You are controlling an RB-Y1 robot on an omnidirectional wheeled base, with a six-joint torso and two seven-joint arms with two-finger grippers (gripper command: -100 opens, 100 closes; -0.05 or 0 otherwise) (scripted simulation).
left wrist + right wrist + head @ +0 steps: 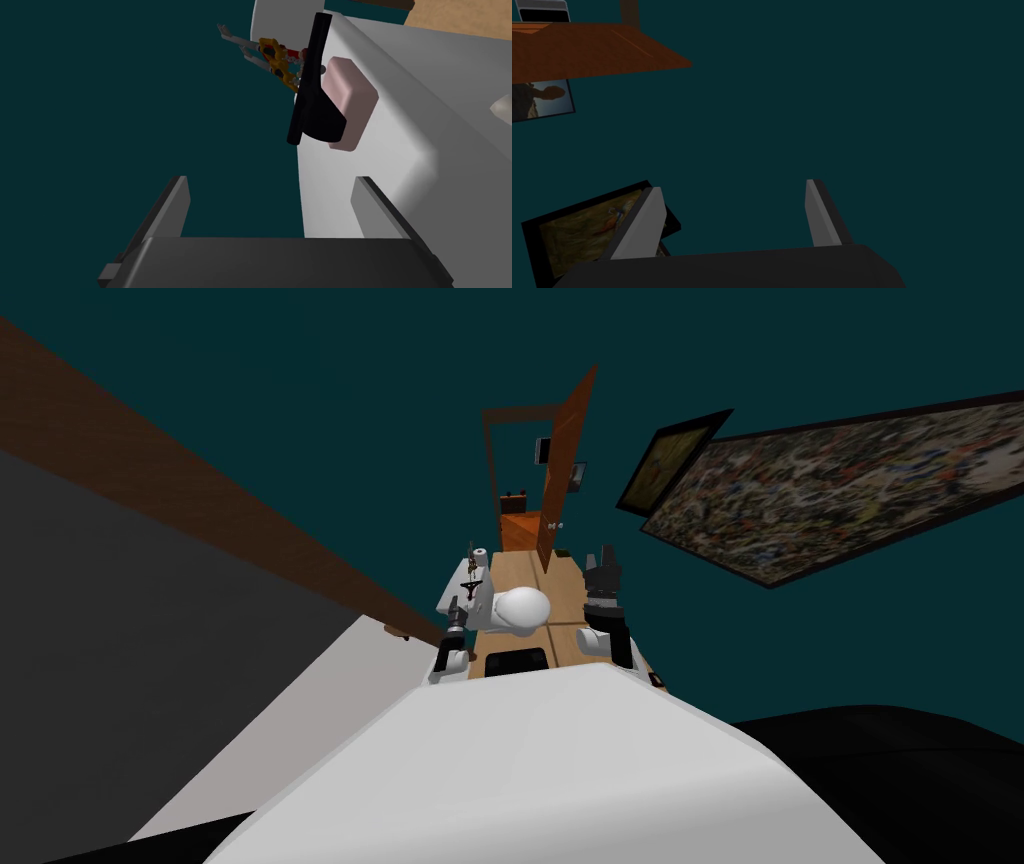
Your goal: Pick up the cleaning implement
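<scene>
Left pincer [272, 210] with fingers apart, just short of the black long-handled implement [322, 120] on the white toilet tank [400, 165].

From the left wrist, the implement lies on the tank past the fingertips, ahead of the gap and not touched by any finger; its handle runs along the tank's edge and its wide end covers one corner of a pink block [350, 95] that lies against it. Beyond the handle, a yellow and red tool [275, 55] sticks out over the edge, half hidden behind it. From the head, these things are a small dark mark I cannot read, but a paper roll [480, 556] stands at the far end of the tank, beside the white toilet lid [522, 608]. Right pincer [729, 220] is raised on the other side of the toilet, fingers apart and holding nothing.
</scene>
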